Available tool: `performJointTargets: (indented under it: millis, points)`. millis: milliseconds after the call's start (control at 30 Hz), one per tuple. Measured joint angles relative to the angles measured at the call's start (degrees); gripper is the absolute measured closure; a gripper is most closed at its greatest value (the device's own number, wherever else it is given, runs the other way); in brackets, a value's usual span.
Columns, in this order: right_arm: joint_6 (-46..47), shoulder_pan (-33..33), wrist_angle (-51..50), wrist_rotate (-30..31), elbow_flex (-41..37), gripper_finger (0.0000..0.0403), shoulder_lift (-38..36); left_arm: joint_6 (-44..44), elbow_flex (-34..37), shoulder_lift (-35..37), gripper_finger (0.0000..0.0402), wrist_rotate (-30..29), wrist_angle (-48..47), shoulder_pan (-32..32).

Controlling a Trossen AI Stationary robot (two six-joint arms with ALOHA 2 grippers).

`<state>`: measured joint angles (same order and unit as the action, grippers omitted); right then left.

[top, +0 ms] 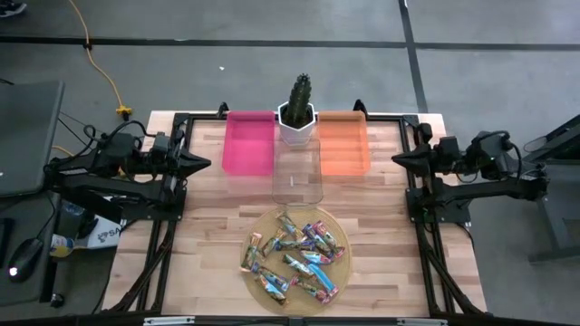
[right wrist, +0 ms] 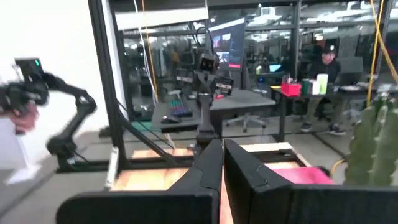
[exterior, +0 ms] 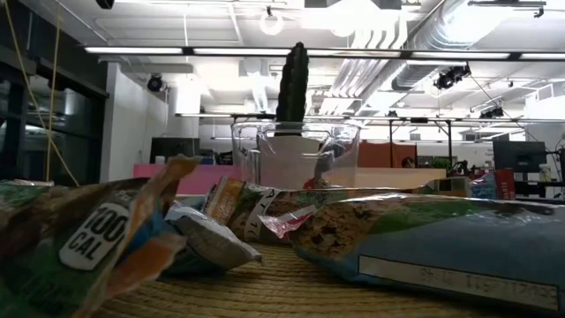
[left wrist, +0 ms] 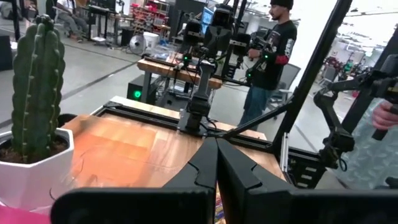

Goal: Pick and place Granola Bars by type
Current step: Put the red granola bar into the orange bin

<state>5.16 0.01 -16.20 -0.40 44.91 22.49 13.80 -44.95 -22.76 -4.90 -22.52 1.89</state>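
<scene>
I haven't started sorting: both grippers, left gripper (top: 204, 164) and right gripper (top: 399, 159), wait pressed together at the table's side edges; next I reach for the Granola Bars (top: 294, 256) near the front edge.

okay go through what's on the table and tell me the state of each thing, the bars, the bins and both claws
Granola bars: piled loose on the round woven mat, none sorted.
Pink bin: upright, empty.
Orange bin: upright, empty.
Clear bin: upright, empty, between mat and cactus.
Cactus pot: upright between the pink and orange bins.
Left claw: shut, holding nothing, parked at the table's left edge.
Right claw: shut, holding nothing, parked at the right edge.
</scene>
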Motion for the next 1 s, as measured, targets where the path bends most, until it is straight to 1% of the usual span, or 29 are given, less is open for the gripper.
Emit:
performJointTargets:
  millis: [133,233,400,500,567,633,767,867,933,1000]
  points:
    - [0.4,0.0,-1.0,0.8,0.0,0.0402,0.6,0.0,0.0,0.0,0.0401,0.0,-0.5,0.0]
    - [2.3,0.0,-1.1,4.1,0.0,0.0402,2.8,0.0,0.0,0.0,0.0401,0.0,-0.7,0.0]
    - [3.7,0.0,-1.4,4.9,0.2,0.0402,9.9,0.0,0.0,0.0,0.0401,0.0,-1.3,0.0]
    - [3.8,0.0,-3.1,5.0,2.4,0.0402,15.7,0.0,0.0,0.0,0.0401,0.0,-1.6,0.0]
    - [3.9,0.0,-5.9,5.0,5.4,0.0402,19.9,0.0,0.0,0.0,0.0401,0.0,-1.7,0.0]
    - [4.2,0.0,-10.7,5.0,10.1,0.0402,24.2,0.0,0.0,0.0,0.0401,0.0,-1.7,0.0]
    - [7.3,0.0,-26.9,5.0,22.7,0.0402,33.7,0.0,0.0,0.0,0.0401,0.0,-1.7,0.0]
    - [12.8,0.0,-38.2,5.1,31.0,0.0398,40.5,0.0,0.0,0.0,0.0401,0.0,-1.7,0.0]
    - [18.1,0.0,-43.7,4.7,35.2,0.0392,44.3,0.0,0.0,0.0,0.0401,0.0,-1.7,0.0]
    - [22.8,0.0,-47.1,1.9,37.8,0.0388,47.5,0.0,0.0,0.0,0.0401,0.0,-1.7,0.0]
